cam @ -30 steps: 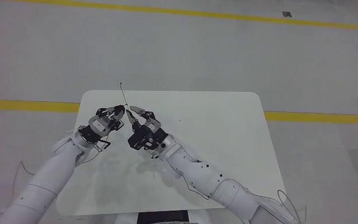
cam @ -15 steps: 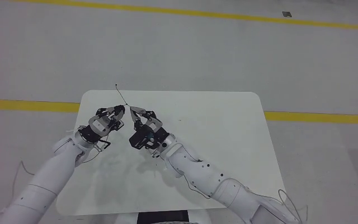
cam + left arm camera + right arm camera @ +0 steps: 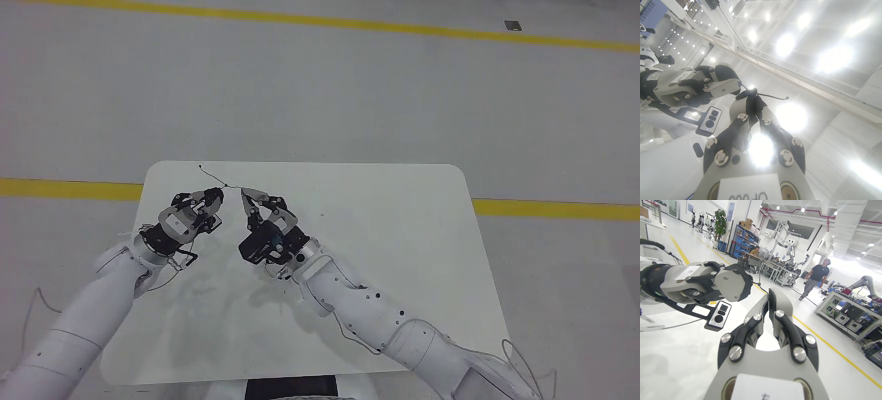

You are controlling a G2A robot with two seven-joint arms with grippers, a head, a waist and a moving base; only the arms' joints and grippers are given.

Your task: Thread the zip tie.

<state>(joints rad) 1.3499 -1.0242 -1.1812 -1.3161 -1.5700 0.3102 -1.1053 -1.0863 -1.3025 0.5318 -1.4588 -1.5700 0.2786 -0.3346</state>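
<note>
The left gripper (image 3: 214, 198) hangs over the upper left part of the white desk (image 3: 400, 250), its fingers clenched on the zip tie (image 3: 220, 178). The zip tie is a thin black strap held in the air. It runs from a free end near the desk's upper left corner down and right to the right gripper (image 3: 246, 195), which sits just beside the left one. The right gripper's fingers are pressed together, and the strap's other end looks pinched at their very tips.

The strap is likely very light, springy and slick, so it will probably bend and wander when pushed. A hold close to the end being fed should keep it steadier than a hold far back.

The top view gives the strap's whole line and how near the two grippers are. The left wrist view shows the left gripper (image 3: 753, 106) grasping the strap (image 3: 772, 96), with a short tail poking past. The right wrist view shows the right gripper (image 3: 769, 298) shut pad to pad and the strap (image 3: 761, 287) bridging across to the left gripper (image 3: 745, 285).
</note>
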